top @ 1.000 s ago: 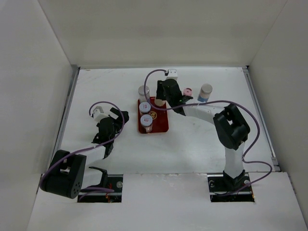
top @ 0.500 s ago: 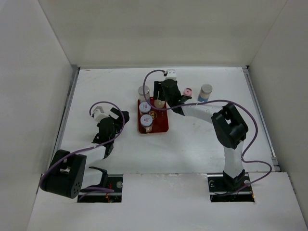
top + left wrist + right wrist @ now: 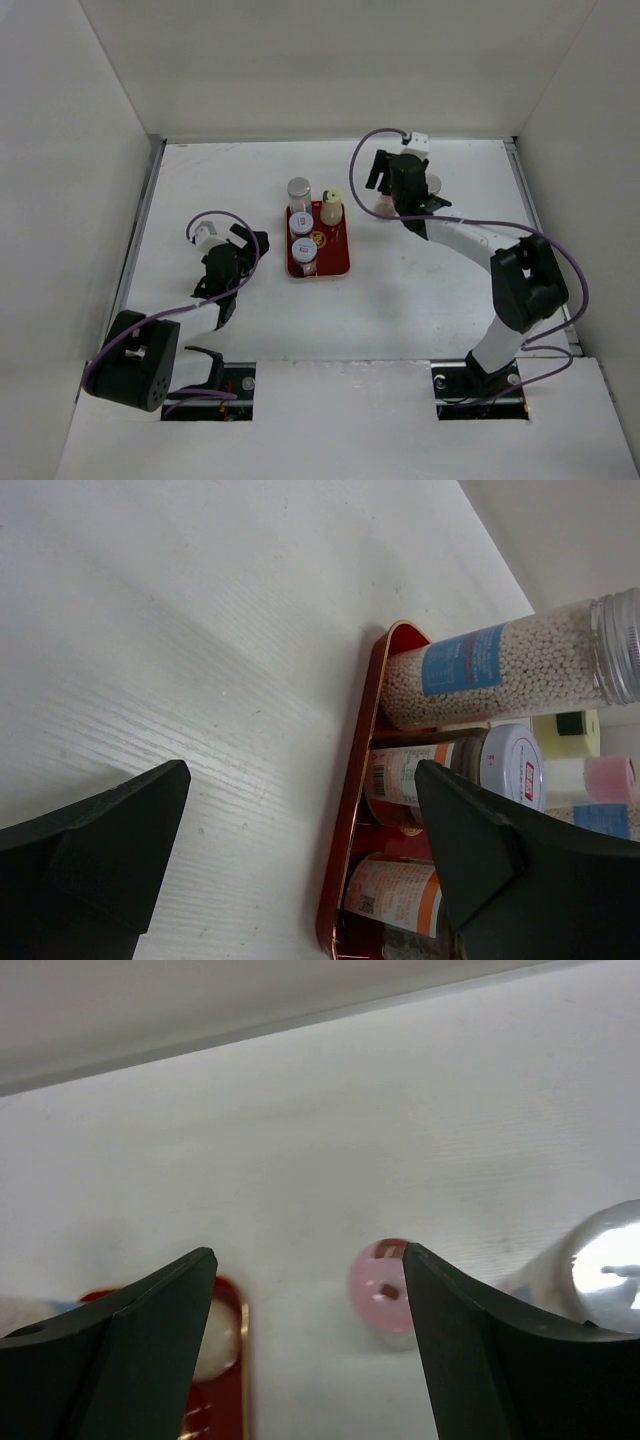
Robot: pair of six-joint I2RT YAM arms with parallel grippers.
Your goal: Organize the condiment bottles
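The red tray (image 3: 335,255) holds several condiment bottles: a silver-capped one (image 3: 299,190) at its back left, a yellow-capped one (image 3: 331,208) at its back right, and two white-capped ones with red marks (image 3: 302,223) (image 3: 303,250) along its left side. The pink-capped bottle (image 3: 380,1285) and the grey-capped bottle (image 3: 605,1265) stand on the table right of the tray. My right gripper (image 3: 385,192) is open and empty, hovering over the pink-capped bottle (image 3: 383,207). My left gripper (image 3: 245,245) is open and empty, left of the tray (image 3: 350,810).
White walls enclose the table on the left, back and right. The left wrist view shows the silver-capped bottle (image 3: 500,670) of white beads and a white cap (image 3: 510,765) past the tray's rim. Bare table lies between my left gripper and the tray.
My right gripper has let go of the yellow-capped bottle, which now stands in the tray, and moved right to above the pink-capped bottle. The left arm has not moved.
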